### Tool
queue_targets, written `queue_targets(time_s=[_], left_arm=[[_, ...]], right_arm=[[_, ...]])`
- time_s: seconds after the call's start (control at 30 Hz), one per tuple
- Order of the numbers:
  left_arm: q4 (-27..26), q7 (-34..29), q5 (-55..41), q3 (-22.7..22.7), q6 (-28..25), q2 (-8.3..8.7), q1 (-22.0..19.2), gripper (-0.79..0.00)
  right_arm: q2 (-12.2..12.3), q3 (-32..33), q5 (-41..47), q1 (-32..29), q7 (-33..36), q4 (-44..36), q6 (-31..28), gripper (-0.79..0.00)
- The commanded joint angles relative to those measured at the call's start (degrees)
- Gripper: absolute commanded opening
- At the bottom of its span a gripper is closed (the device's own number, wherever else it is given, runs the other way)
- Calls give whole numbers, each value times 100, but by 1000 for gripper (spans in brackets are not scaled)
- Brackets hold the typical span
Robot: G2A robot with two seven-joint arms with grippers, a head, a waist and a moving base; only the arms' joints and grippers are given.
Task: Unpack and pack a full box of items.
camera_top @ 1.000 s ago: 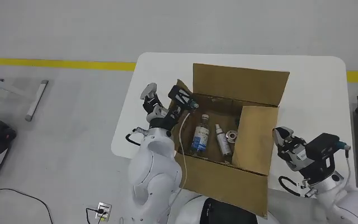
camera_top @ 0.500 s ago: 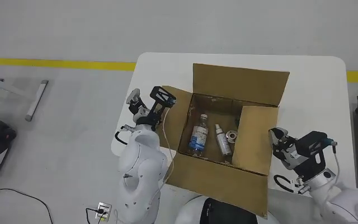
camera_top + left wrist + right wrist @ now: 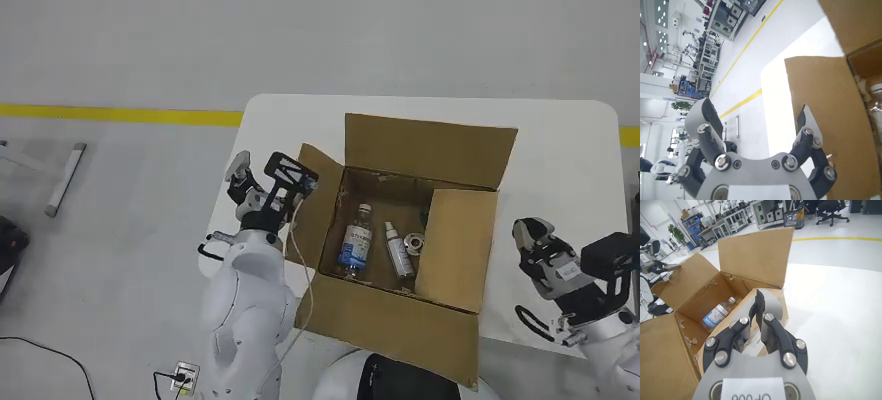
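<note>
Now, box: open on the table, right flap folded in, the others splayed outward.
Bottle: flat on the box floor, left half, cap toward the far wall, long axis near-to-far.
My left gripper: spread wide, empty, just outside the left flap, nearer the bottle.
My right gripper: fingers pressed together, nothing held, beyond the right flap.
Next reach: I'd judge left arm, jaws across the bottle's width.
</note>
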Motion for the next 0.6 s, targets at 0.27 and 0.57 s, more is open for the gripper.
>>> queue_targets(time_s=[0.27, 0.57], left_arm=[[-419, -568, -2589, 1179, -40, -184, 169, 0], [507, -1208, -4942, 1893, 885, -346, 271, 0]], right_arm=[[-41, 726, 255, -484, -354, 302, 178, -745], [-85, 786, 349, -775, -563, 465, 83, -733]])
